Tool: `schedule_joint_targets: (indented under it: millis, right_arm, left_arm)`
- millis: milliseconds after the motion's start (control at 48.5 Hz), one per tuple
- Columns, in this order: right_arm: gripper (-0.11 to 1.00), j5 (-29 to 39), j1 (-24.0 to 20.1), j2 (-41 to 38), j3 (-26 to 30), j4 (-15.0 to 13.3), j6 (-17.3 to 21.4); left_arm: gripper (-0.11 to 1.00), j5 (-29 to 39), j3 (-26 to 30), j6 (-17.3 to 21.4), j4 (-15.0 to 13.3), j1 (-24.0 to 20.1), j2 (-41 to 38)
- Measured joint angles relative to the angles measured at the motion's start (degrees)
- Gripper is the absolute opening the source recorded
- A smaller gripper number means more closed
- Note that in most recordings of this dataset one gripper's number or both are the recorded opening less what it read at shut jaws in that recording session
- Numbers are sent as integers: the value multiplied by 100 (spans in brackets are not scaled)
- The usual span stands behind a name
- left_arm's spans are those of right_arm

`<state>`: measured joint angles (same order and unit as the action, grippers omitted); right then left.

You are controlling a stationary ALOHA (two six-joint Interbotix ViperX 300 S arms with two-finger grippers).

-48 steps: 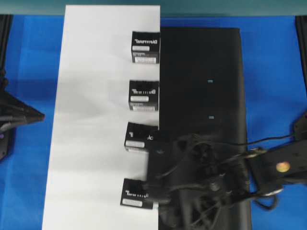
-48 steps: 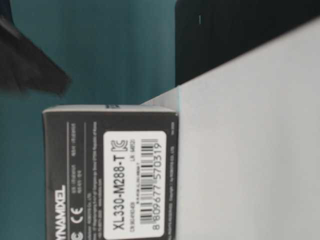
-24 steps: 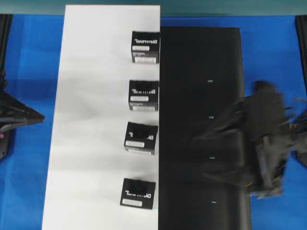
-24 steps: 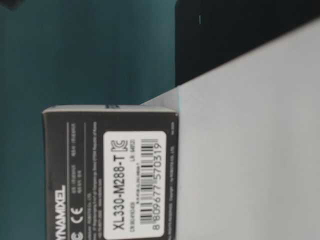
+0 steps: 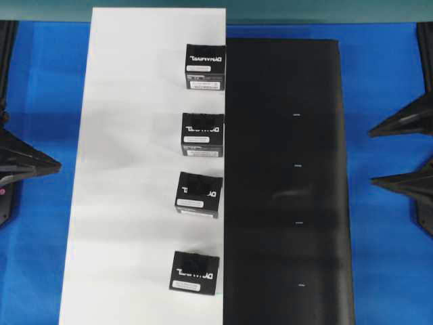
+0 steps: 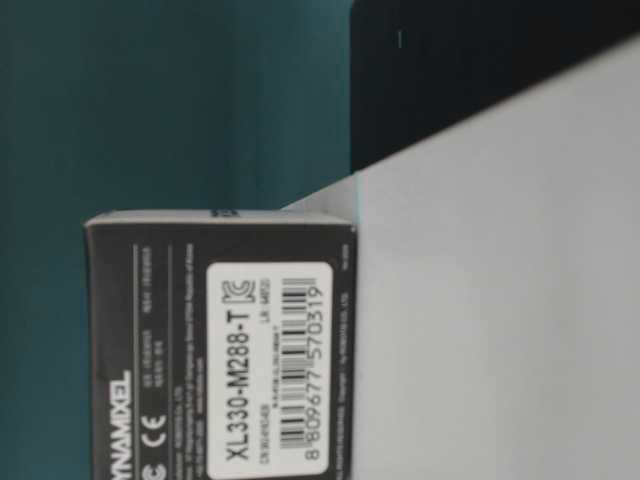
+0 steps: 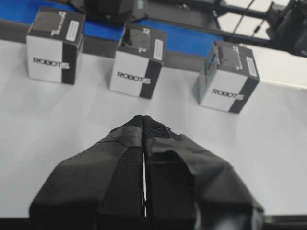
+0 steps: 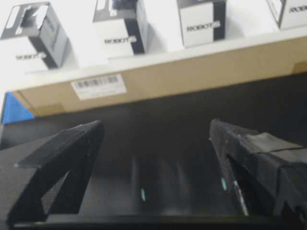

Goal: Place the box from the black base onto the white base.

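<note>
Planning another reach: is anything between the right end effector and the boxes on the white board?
Nothing visible. Only the bare black sheet lies between the open right end effector and the four boxes on the white board.

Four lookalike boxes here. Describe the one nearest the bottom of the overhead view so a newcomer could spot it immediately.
Find the white base, the long board left of the black base. Four small black boxes line its right edge in a column. The wanted box is the lowest, set apart by the widest gap and sitting slightly farther in from the edge than the others.
</note>
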<state>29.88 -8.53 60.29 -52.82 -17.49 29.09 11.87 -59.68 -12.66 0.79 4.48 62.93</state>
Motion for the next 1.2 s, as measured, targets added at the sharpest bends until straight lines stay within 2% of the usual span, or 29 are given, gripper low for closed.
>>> schedule_joint_targets:
  millis: [227,536,928,1197]
  right_arm:
    - [99,211,26,809,-483,0,26]
    - [99,519,158,1327,-686,-9,26]
    - [99,536,281,1424,-826,0,26]
    - [99,545,396,1521,-853,0,18]
  left_arm:
    - [-5,0,0,0,0,0,0]
    - [-5,-79,0,0,0,0,0]
    - [-5,-79,0,0,0,0,-9]
    - [-5,-79,0,132,0,0,-9]
